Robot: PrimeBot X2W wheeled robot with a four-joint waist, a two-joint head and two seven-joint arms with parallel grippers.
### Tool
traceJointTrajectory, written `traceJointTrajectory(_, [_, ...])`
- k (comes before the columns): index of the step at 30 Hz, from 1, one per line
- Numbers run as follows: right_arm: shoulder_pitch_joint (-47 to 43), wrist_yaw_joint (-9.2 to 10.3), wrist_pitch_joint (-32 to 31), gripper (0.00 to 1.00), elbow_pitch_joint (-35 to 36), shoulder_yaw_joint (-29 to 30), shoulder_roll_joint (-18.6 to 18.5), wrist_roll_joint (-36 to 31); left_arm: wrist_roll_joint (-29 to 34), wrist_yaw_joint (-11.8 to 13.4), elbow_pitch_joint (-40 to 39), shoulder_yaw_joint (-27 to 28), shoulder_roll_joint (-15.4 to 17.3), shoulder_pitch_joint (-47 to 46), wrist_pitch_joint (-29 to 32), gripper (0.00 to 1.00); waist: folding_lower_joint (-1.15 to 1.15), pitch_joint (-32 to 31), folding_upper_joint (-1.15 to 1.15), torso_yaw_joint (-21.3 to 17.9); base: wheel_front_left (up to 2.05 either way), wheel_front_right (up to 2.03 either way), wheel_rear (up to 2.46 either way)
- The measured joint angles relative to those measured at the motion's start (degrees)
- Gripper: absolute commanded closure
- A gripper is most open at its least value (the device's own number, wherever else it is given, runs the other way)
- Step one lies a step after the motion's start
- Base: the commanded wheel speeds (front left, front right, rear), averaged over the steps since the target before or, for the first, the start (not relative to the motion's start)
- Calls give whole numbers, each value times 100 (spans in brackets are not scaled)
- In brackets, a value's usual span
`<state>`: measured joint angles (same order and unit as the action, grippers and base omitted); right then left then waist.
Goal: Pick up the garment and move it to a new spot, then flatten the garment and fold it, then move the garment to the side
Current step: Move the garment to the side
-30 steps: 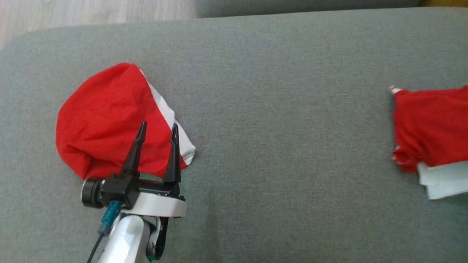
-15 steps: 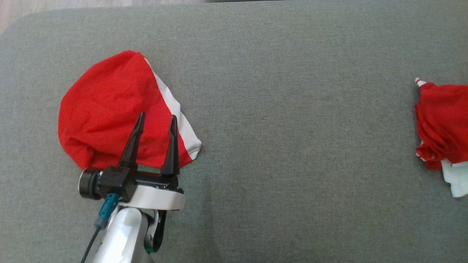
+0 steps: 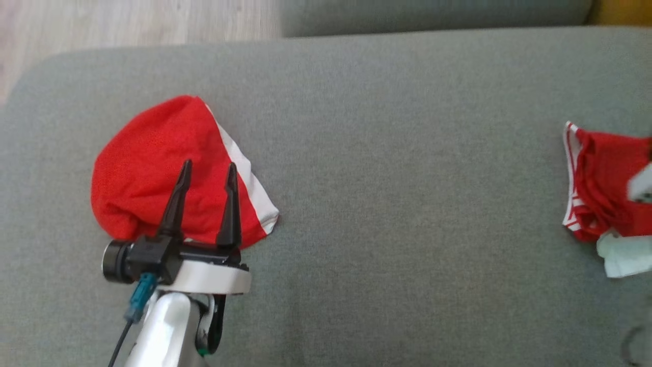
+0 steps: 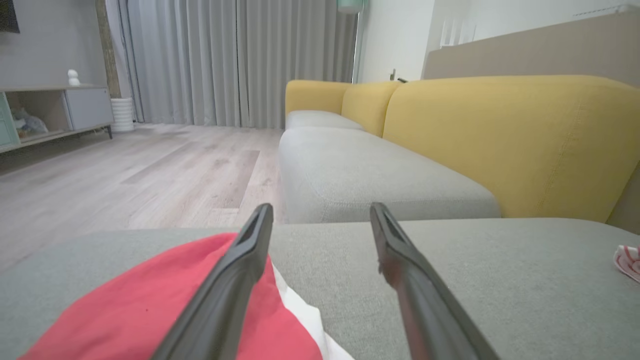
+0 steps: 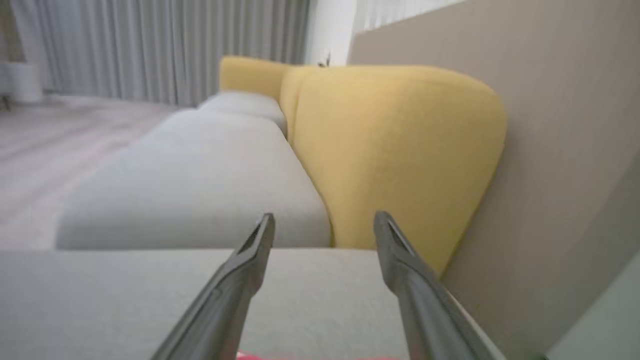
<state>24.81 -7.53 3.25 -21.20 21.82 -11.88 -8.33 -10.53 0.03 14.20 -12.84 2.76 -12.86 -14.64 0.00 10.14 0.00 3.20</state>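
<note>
A red garment with a white stripe (image 3: 153, 168) lies bunched at the left of the grey cushion (image 3: 407, 168). My left gripper (image 3: 209, 164) hovers open over its near edge, nothing between the fingers. In the left wrist view this gripper (image 4: 321, 210) points past the red cloth (image 4: 140, 310), which lies below the left finger. A second red garment with white trim (image 3: 601, 183) lies crumpled at the right edge, with a blurred pale part (image 3: 643, 184) over it. My right gripper (image 5: 325, 217) is open, with a red sliver (image 5: 300, 357) just below it.
Wooden floor (image 3: 127, 25) lies beyond the cushion's far left corner. A yellow sofa backrest (image 4: 500, 135) and another grey seat cushion (image 4: 360, 170) stand ahead. A pale cloth piece (image 3: 624, 257) sits by the right garment. A beige wall panel (image 5: 550, 150) is to the right.
The head camera has shifted, so the whole picture moved. The right garment shows more of its white trim and a blurred pale part now shows over it. The left gripper stays open over the left garment.
</note>
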Motion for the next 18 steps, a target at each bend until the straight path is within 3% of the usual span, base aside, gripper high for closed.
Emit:
traceJointTrajectory(6, [-522,0,296,0,806,-547,720,691,-68,49,-156,96,1,408,1,0,-1,-469,0,-25,0,0,0])
traceJointTrajectory(12, [-1344,0,599,0,1206,-1247,906,1478,-169,52,-156,146,2,768,1,0,-1,-806,0,-75,0,0,0])
traceJointTrajectory(18, [-2141,0,925,0,820,-1803,932,1969,-261,53,-169,121,2,922,1,0,0,-876,0,-41,0,0,0])
